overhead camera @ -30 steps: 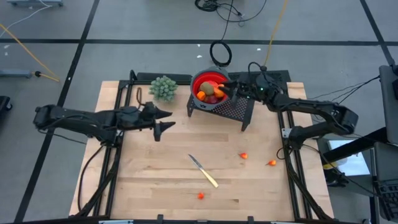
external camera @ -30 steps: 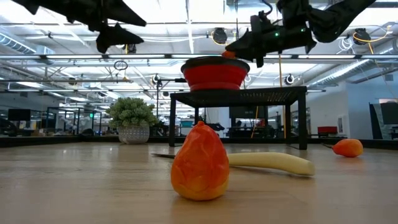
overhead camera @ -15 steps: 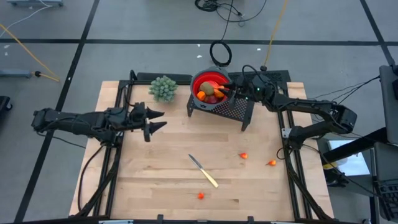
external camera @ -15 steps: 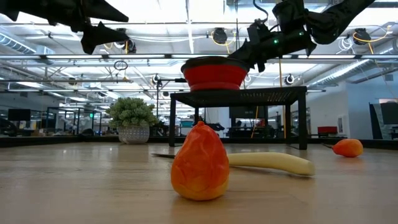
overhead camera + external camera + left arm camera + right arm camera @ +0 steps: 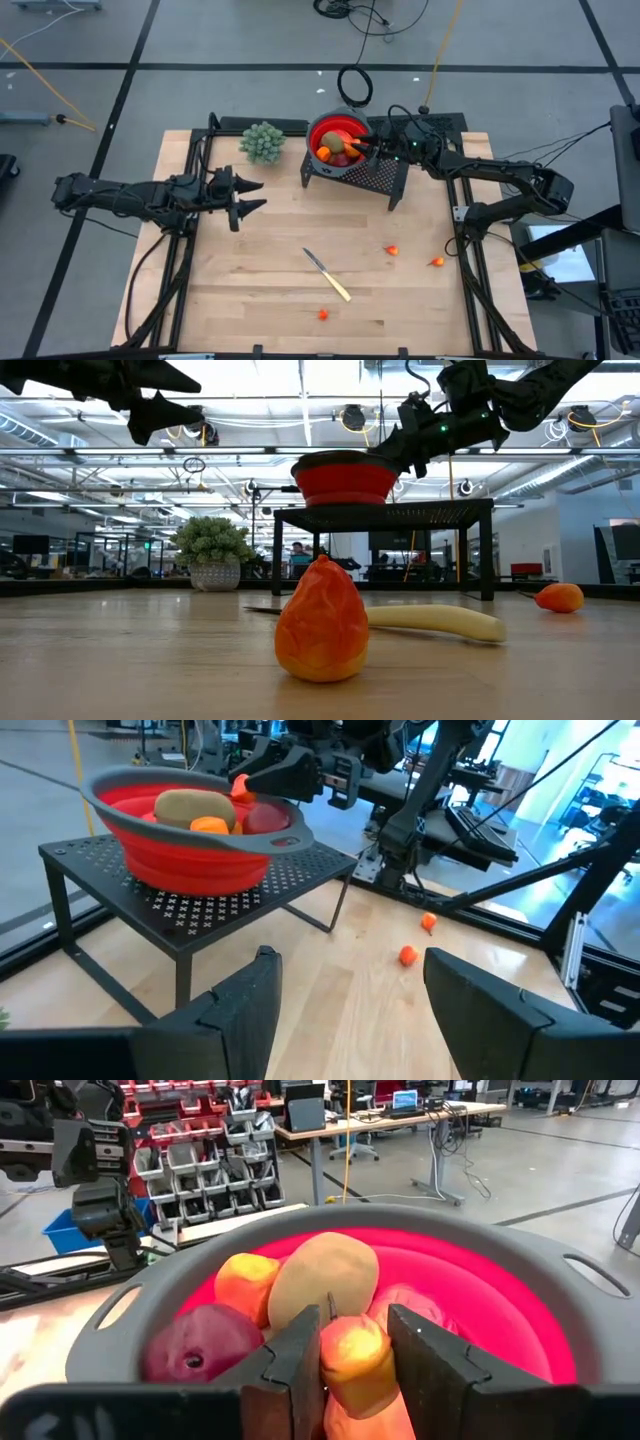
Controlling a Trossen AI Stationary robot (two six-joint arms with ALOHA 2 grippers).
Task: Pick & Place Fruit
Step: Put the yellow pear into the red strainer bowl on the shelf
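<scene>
Fruit lies in two groups. Most pieces sit heaped in your round red bowl (image 5: 337, 140) with its grey rim, which stands on a black perforated-metal stand (image 5: 372, 176) at the far side of the wooden table (image 5: 250, 290): a matte brown oval (image 5: 325, 1287), a dark red round piece (image 5: 195, 1350) with a dimple, and an orange piece (image 5: 247, 1283) half hidden behind the oval. Your right gripper (image 5: 350, 1350) reaches into the bowl with its fingers clamped on a small yellow-orange piece with a thin dark stem, above a longer orange-red piece (image 5: 353, 1360), whose lower end is cut off by the frame edge. Three tiny orange bits rest on the bare boards: one (image 5: 393, 250) right of the knife (image 5: 328, 274), one (image 5: 437, 262) near the right edge, one (image 5: 323, 314) toward the front. In the low view the front bit (image 5: 321, 620) looms large, with a wrinkled, glossy skin, and hides part of the knife's pale handle. Your left gripper (image 5: 242, 195) hangs above the table's left half, jaws apart, holding nothing. A green potted plant (image 5: 262, 140) stands left of the bowl.
</scene>
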